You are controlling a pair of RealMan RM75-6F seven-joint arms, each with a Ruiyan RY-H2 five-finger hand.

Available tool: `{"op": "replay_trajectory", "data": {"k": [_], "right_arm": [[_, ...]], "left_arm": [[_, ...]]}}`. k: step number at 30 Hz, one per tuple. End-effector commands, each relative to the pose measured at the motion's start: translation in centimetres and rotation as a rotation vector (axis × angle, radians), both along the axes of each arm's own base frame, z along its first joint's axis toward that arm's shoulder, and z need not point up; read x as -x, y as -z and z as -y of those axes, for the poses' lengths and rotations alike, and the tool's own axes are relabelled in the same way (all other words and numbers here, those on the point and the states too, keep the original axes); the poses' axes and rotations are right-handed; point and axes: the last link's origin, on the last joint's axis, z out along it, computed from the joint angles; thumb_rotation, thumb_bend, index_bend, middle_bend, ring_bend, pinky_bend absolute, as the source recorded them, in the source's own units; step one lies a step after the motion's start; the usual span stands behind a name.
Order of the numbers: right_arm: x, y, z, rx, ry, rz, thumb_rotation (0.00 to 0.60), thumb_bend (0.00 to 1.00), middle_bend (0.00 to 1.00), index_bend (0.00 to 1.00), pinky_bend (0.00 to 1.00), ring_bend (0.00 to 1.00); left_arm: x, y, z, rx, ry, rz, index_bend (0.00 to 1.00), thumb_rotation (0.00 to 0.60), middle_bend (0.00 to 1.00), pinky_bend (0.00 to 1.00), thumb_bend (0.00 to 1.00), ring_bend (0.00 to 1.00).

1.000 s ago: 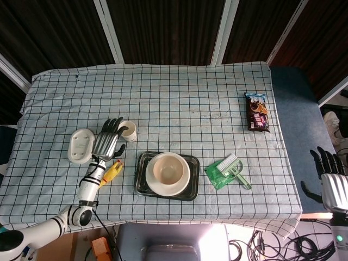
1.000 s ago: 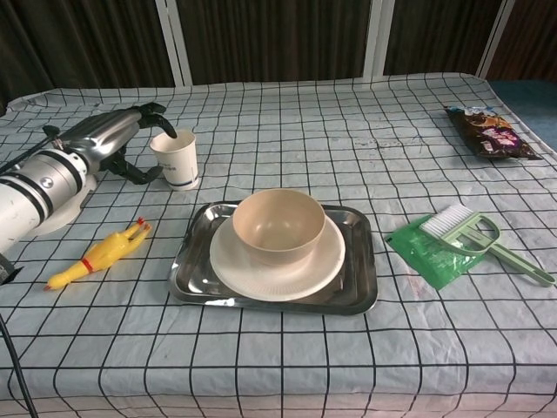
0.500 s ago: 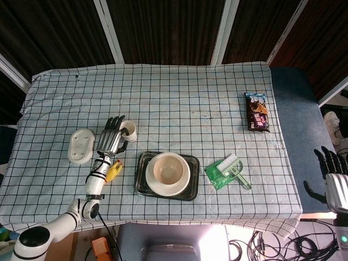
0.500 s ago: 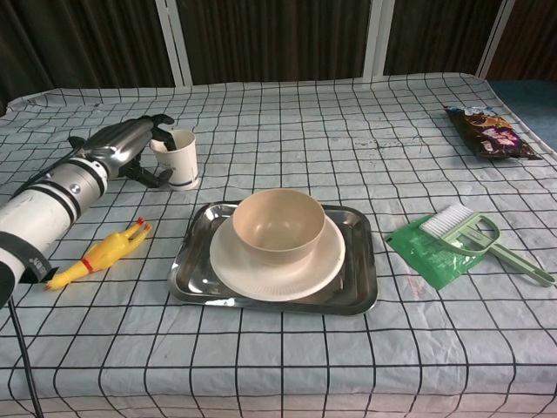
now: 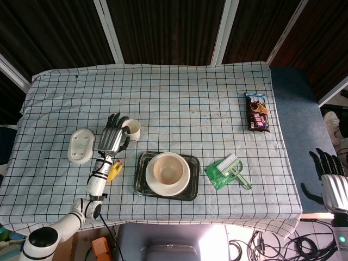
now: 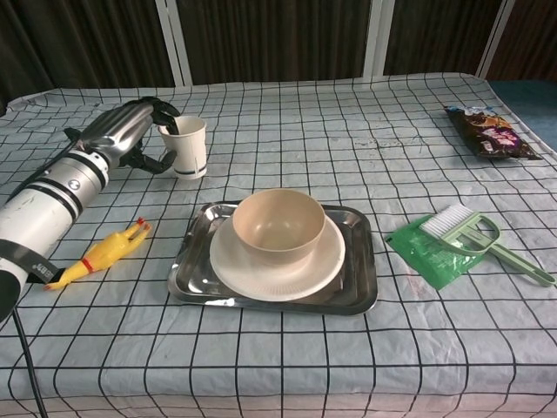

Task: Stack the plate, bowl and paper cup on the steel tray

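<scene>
Standing upright with its open mouth up, the paper cup [image 6: 190,146] is white with a dark band near its base, held in the left robot hand [image 6: 130,139], whose fingers reach into its mouth, toward the bench's [image 5: 179,98] left edge. Nearer the front edge, the beige bowl [image 6: 278,225] sits on the white plate [image 6: 324,264] in the steel tray [image 6: 363,296]. The right robot hand [image 5: 328,174], fingers spread and empty, hangs off the right edge.
</scene>
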Motion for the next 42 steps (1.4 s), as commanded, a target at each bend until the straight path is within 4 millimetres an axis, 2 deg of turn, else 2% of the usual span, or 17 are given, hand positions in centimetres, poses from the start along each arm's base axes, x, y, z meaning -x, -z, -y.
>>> {"op": "replay_trajectory", "data": {"k": [1, 5, 9, 13, 26, 34, 42], "right_arm": [[0.0, 0.0, 0.0, 0.001, -0.002, -0.001, 0.6, 0.25, 0.0, 0.0, 0.0, 0.0], [-0.1, 0.0, 0.0, 0.003, -0.004, 0.0, 0.6, 0.25, 0.0, 0.0, 0.0, 0.0], [-0.2, 0.3, 0.0, -0.003, -0.008, -0.005, 0.6, 0.25, 0.0, 0.0, 0.0, 0.0], [-0.4, 0.8, 0.1, -0.019, -0.013, -0.008, 0.6, 0.25, 0.0, 0.0, 0.0, 0.0], [-0.3, 0.5, 0.1, -0.01, -0.012, 0.005, 0.6, 0.25, 0.0, 0.0, 0.0, 0.0], [0.0, 0.0, 0.3, 0.008, 0.007, 0.012, 0.6, 0.25, 0.0, 0.0, 0.0, 0.0], [0.1, -0.2, 0.5, 0.0, 0.014, 0.018, 0.6, 0.25, 0.0, 0.0, 0.0, 0.0]], "left_arm": [[-0.7, -1.2, 1.7, -0.046, 0.094, 0.034, 0.69, 0.6, 0.17, 0.0, 0.51, 0.0], [-1.7, -2.5, 4.3, -0.052, 0.188, 0.072, 0.69, 0.6, 0.19, 0.0, 0.51, 0.0], [-3.5, -3.8, 7.3, -0.018, 0.233, 0.131, 0.69, 0.6, 0.2, 0.0, 0.51, 0.0], [-4.9, -3.9, 9.5, 0.004, 0.268, 0.117, 0.69, 0.6, 0.21, 0.0, 0.51, 0.01], [-5.8, -1.5, 12.6, 0.094, 0.239, 0.119, 0.69, 0.6, 0.22, 0.0, 0.53, 0.03], [-6.4, 1.1, 12.9, 0.124, 0.25, 0.085, 0.69, 0.6, 0.23, 0.0, 0.54, 0.04], [-6.6, 2.4, 13.6, 0.146, 0.267, 0.081, 0.69, 0.6, 0.23, 0.0, 0.54, 0.04]]}}
